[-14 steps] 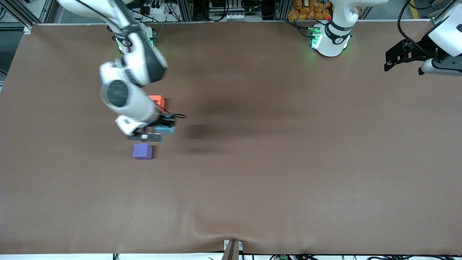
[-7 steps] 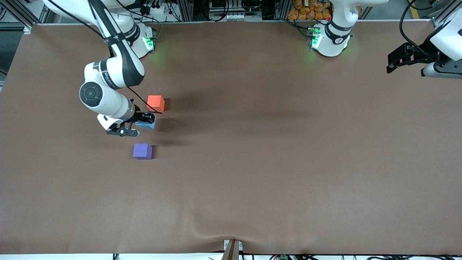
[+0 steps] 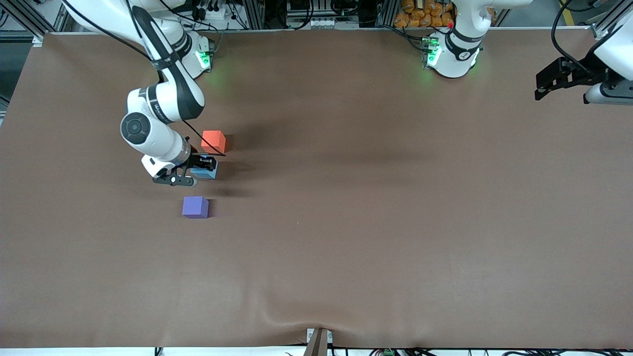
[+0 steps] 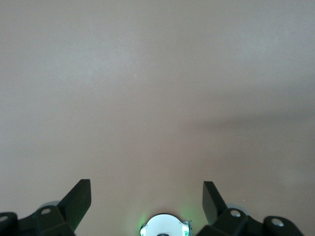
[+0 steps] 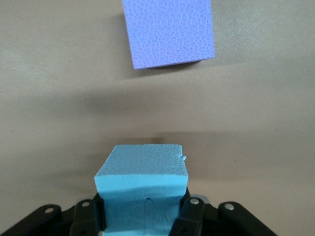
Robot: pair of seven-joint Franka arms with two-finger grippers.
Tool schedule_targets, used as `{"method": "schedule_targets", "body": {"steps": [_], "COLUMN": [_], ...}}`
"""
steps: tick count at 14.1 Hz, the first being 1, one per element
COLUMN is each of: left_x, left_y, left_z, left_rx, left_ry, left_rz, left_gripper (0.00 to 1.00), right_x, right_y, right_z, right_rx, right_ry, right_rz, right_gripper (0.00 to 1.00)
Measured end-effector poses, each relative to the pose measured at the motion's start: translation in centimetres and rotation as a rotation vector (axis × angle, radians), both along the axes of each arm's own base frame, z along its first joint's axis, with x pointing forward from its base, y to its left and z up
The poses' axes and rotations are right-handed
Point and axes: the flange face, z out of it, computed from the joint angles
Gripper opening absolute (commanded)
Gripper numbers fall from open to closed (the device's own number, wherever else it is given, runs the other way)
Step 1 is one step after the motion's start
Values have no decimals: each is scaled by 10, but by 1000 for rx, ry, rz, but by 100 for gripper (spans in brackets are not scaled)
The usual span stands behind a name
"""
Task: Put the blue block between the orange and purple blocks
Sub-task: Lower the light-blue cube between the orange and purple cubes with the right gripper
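The light blue block point(image 3: 207, 171) point(image 5: 141, 187) is squeezed between the fingers of my right gripper point(image 3: 203, 168) point(image 5: 142, 216), which is shut on it low over the brown cloth. It sits between the orange block point(image 3: 213, 142), closer to the robots' bases, and the purple block point(image 3: 195, 206) point(image 5: 168, 32), closer to the front camera. I cannot tell whether the blue block touches the cloth. My left gripper point(image 3: 544, 86) point(image 4: 146, 201) waits open and empty above the left arm's end of the table.
The brown cloth point(image 3: 376, 207) covers the whole table and has a raised wrinkle point(image 3: 292, 319) near its front edge. Both arm bases point(image 3: 452, 54) stand along the edge nearest the robots.
The right arm swung the blue block from a spot off to the side into the gap between the orange and purple blocks and lowered. The left gripper drifted slightly outward.
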Motion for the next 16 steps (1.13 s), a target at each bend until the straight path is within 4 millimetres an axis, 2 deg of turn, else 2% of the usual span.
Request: {"method": "schedule_targets", "body": {"steps": [3,8,11,12,13,14,16], "left_x": [0,3,3,3,3,3,4], "left_y": [0,0,-1,-2,-2,-2,0], "left_z": [1,-3,-3,-3,-3,-3,-4], "left_rx": [0,1,1,1,1,1,1], "left_ry": [-2,6,6,6,6,6,6], "left_rz": [0,0,-1,-3,-4,-3,0], "left_gripper": [100,100,100,100,100,100,100], "right_x": [-3,-2,-2,-1,0,2,3], "right_y": [-2,-6,-7,-10,-15,-20,-26], "right_z": [-24,-37,-38,-38,-38,-38,-40], "right_rx": [-2,1,2,4,5,6,6], "right_ry": [10,2,1,0,0,-1,2], "right_rz": [3,9,19,24,24,20,8], "right_gripper": [0,0,0,23,93,100,100]}}
